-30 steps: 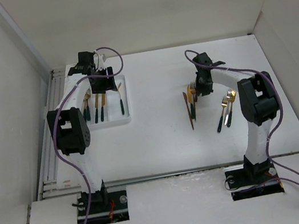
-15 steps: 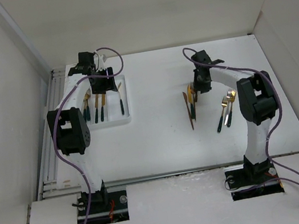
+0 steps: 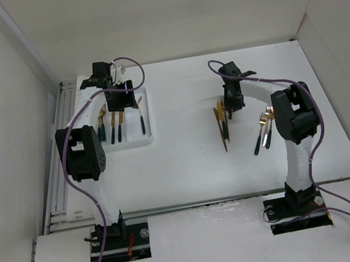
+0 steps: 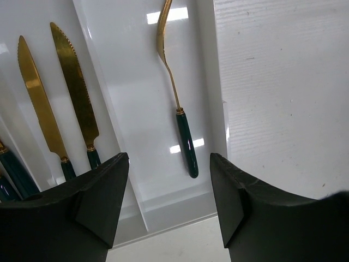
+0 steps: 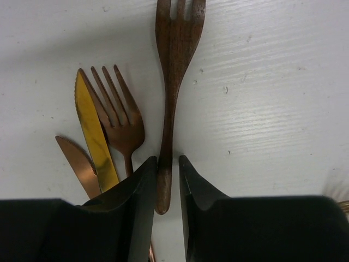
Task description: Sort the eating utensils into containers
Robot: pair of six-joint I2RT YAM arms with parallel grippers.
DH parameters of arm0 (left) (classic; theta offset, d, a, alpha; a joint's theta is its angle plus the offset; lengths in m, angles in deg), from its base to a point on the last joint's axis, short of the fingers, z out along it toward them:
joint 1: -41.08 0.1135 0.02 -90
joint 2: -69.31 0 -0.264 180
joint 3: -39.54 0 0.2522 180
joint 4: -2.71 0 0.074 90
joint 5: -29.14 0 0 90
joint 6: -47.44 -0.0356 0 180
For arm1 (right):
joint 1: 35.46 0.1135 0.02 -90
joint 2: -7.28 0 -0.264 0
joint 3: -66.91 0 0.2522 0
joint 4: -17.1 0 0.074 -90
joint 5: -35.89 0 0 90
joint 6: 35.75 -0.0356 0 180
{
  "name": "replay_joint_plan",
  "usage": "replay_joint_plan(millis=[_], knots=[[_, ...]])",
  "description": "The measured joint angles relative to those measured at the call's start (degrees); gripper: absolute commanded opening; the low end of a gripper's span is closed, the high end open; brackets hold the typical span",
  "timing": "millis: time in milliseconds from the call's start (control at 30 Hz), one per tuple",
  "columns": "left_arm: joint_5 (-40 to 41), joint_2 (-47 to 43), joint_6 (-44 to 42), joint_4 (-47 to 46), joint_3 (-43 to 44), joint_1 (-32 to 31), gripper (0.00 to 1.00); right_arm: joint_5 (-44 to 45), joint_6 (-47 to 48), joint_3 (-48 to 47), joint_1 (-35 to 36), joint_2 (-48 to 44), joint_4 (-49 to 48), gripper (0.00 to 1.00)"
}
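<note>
The white tray [image 3: 150, 134] lies at the back left. In the left wrist view its right compartment [image 4: 136, 71] holds one gold fork [image 4: 173, 82], and the middle one holds two gold knives [image 4: 73, 82]. My left gripper [image 4: 169, 202] hangs open and empty over the tray's far end. My right gripper [image 5: 168, 180] is slightly open around the handle of a fork [image 5: 173, 71] lying on the table. Another fork [image 5: 117, 117] and two knives [image 5: 94, 128] lie just left of it. In the top view this gripper [image 3: 230, 102] is over the pile [image 3: 223, 129].
Three more utensils [image 3: 264, 130] lie on the table right of the pile, beside the right arm. Dark handles [image 4: 8, 169] show in the tray's left compartment. A metal rail [image 3: 58, 158] runs along the table's left edge. White walls enclose the table.
My right gripper has shifted a little to the back left over the pile and stayed slightly open. The left arm has barely moved.
</note>
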Motion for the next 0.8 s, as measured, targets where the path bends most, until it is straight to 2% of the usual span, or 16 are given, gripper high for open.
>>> replay_joint_plan(millis=[133, 300, 500, 533, 633, 800], knots=[[0.0, 0.0, 0.0, 0.02, -0.04, 0.0, 0.58, 0.37, 0.0, 0.0, -0.11, 0.0, 0.35, 0.23], [0.0, 0.0, 0.0, 0.0, -0.04, 0.0, 0.58, 0.46, -0.17, -0.13, -0.74, -0.09, 1.9, 0.01], [0.0, 0.0, 0.0, 0.02, -0.04, 0.0, 0.58, -1.77, -0.33, 7.5, -1.51, -5.53, 1.68, 0.0], [0.02, 0.0, 0.0, 0.02, -0.04, 0.0, 0.58, -2.6, -0.44, 9.44, -1.57, -6.91, 1.9, 0.05], [0.02, 0.0, -0.02, 0.0, -0.04, 0.0, 0.58, -4.68, -0.74, 14.27, -1.62, -10.47, 2.29, 0.28], [0.02, 0.0, -0.02, 0.02, -0.02, 0.0, 0.58, -5.79, -0.48, 14.36, -1.79, -10.8, 4.39, 0.3]])
